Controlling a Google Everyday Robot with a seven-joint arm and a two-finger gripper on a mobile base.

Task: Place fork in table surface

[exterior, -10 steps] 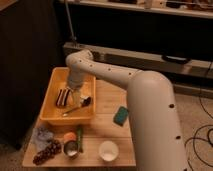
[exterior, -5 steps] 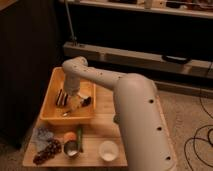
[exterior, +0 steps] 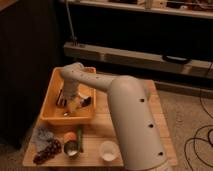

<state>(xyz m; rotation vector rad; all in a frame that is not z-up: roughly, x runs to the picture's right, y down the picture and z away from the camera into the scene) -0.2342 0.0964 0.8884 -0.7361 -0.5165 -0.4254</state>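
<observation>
The gripper hangs low inside the bin, its jaws spread and holding nothing. The fork lies on the bin floor just before it, near the front wall. Which way the fork points cannot be told.

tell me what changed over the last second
The arm swung left, now hiding the green item on the table surface. The gripper moved lower into the yellow bin, jaws open, nothing grasped. White cup and grapes unmoved.
</observation>
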